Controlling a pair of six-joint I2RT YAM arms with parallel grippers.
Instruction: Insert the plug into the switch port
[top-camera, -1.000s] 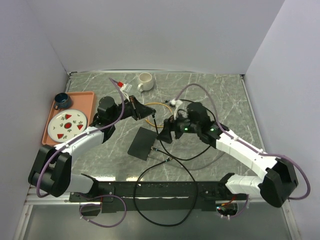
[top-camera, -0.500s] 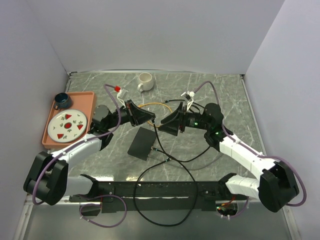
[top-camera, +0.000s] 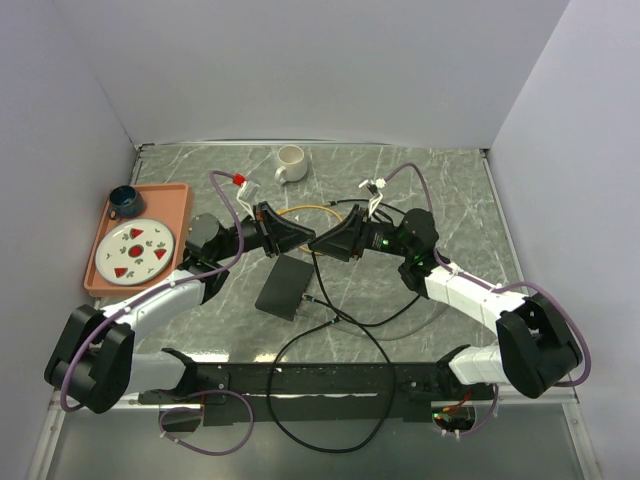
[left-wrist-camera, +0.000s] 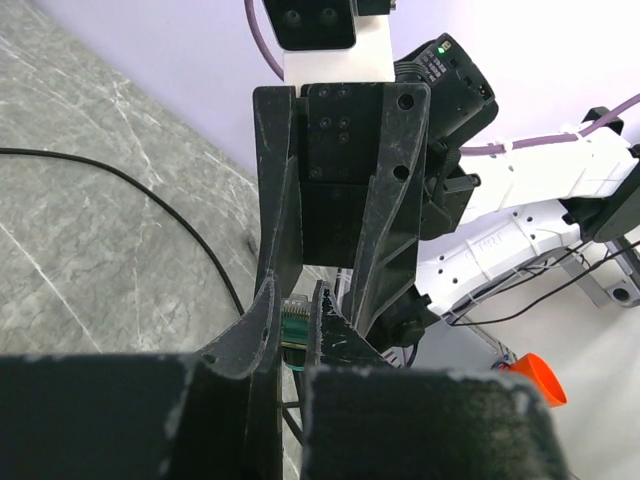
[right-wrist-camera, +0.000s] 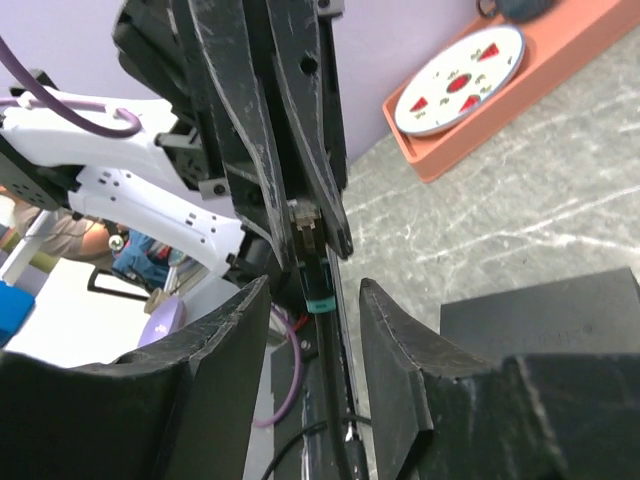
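Observation:
My left gripper (top-camera: 303, 240) is shut on the plug (left-wrist-camera: 293, 326), a small connector with a teal boot, and holds it in the air above the table. In the left wrist view the plug sits pinched between the left fingertips (left-wrist-camera: 268, 305). My right gripper (top-camera: 320, 245) faces it tip to tip. In the right wrist view its jaws stand apart on either side of the plug (right-wrist-camera: 313, 262) and its black cable (right-wrist-camera: 335, 380), with gaps on both sides. The flat black box (top-camera: 284, 286) lies on the table just below both grippers. The switch port in its edge does not show.
An orange tray (top-camera: 172, 203) with a patterned plate (top-camera: 136, 247) and a dark blue cup (top-camera: 124, 200) sits at the left. A white mug (top-camera: 290, 162) stands at the back. A yellow cable loop (top-camera: 312, 211) and black cables (top-camera: 345, 322) lie around the box.
The right gripper has risen close by the left gripper's tip and its jaws have narrowed around the plug. The left gripper has shifted slightly, still holding the plug.

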